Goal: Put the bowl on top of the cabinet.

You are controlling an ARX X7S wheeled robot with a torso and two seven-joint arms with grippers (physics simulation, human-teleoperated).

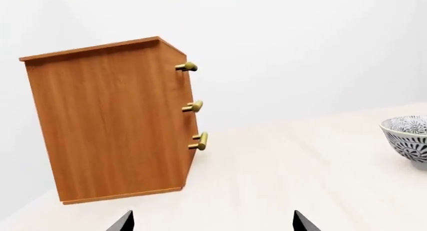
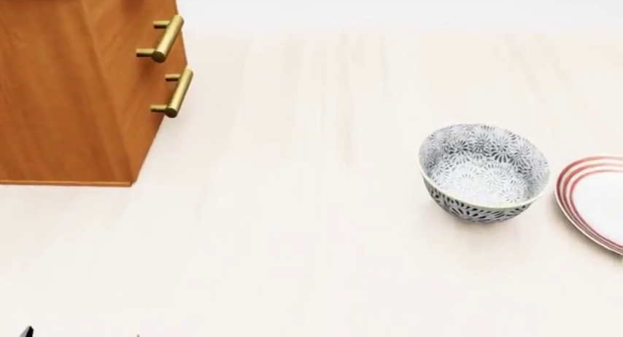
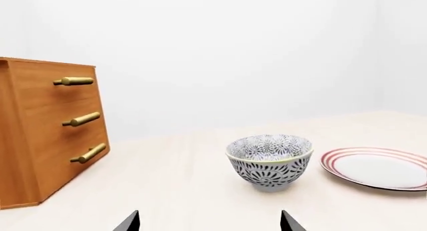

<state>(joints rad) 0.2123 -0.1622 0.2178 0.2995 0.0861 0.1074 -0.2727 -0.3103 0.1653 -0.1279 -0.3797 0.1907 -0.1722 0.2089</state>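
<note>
Head view shows the deep round floral bowl (image 2: 484, 173) upright on pale woodgrain table (image 2: 292, 227), beside a red-ringed plate (image 2: 594, 202). Well apart stands the boxy orange-brown cabinet (image 2: 68, 96) with brass bar handles (image 2: 165, 38). Both grippers, left (image 1: 212, 223) and right (image 3: 209, 223), are spread wide, holding nothing.

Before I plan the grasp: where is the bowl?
In the head view the bowl stands upright on the table's right side, just left of the plate, far right of the cabinet.
</note>
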